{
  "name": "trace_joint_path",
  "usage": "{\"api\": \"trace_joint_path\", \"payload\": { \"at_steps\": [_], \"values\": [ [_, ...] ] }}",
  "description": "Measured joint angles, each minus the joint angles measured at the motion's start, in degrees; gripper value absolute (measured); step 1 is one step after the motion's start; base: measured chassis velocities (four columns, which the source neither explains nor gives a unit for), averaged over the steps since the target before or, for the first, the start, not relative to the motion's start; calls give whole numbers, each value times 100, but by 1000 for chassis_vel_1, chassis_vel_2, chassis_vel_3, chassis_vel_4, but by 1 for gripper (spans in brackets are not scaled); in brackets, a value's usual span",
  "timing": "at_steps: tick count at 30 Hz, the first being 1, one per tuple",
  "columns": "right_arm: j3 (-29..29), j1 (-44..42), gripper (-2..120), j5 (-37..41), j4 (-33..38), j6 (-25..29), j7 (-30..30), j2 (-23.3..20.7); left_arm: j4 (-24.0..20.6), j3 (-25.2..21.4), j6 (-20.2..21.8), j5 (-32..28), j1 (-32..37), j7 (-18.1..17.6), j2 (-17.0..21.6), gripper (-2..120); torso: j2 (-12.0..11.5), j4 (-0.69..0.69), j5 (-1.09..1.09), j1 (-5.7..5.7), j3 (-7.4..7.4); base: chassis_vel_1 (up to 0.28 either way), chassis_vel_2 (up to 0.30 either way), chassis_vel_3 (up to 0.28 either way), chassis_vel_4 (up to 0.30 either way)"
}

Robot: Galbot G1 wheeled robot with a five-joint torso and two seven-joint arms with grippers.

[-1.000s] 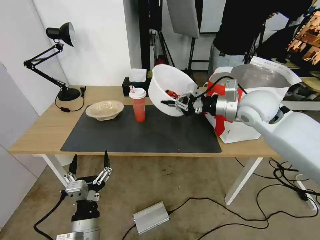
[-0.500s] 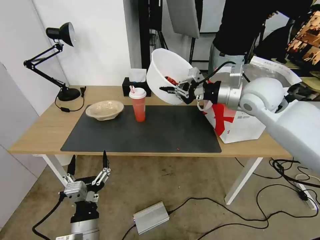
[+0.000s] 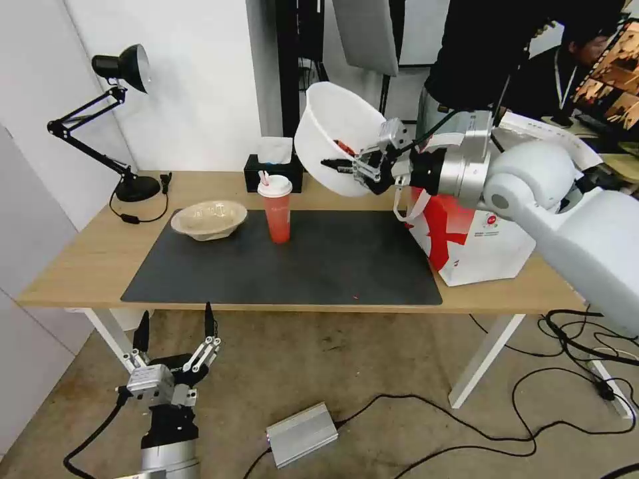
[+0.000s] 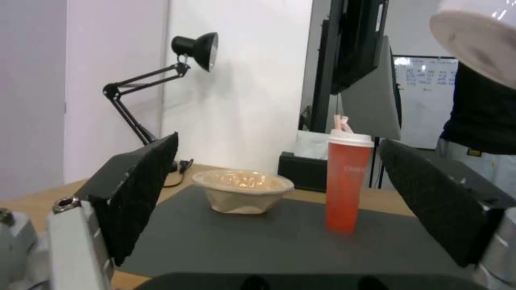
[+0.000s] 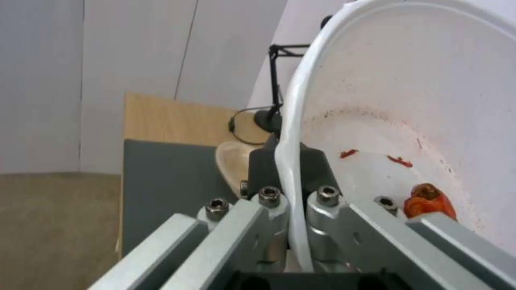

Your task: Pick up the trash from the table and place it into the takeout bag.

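Bowl rim pinched tight in my right gripper (image 3: 346,174), the white bowl (image 3: 336,133) rides tilted above the table (image 3: 80,266), takeout bag (image 3: 479,239) to the right of and below it; left gripper (image 3: 174,332) hangs open underneath.

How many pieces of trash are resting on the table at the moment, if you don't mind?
2: the beige pulp bowl and the red cup, both on the grey mat. The white bowl is held aloft by the right gripper.
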Motion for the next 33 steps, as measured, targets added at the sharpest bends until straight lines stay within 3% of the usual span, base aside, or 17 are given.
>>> {"api": "trace_joint_path", "payload": {
  "at_steps": [26, 33],
  "values": [
    [108, 436, 0, 195, -696, 1, 18, -186, 12, 59, -84, 33, 24, -1, 44, 100, 0, 0, 0, 0, 0, 0, 0, 0, 0],
    [370, 310, 0, 183, -792, -11, 49, -360, -12, 55, -84, 15, 28, -3, 108, 100, 0, -1, 0, 0, 0, 0, 0, 0, 0]
  ]
}}
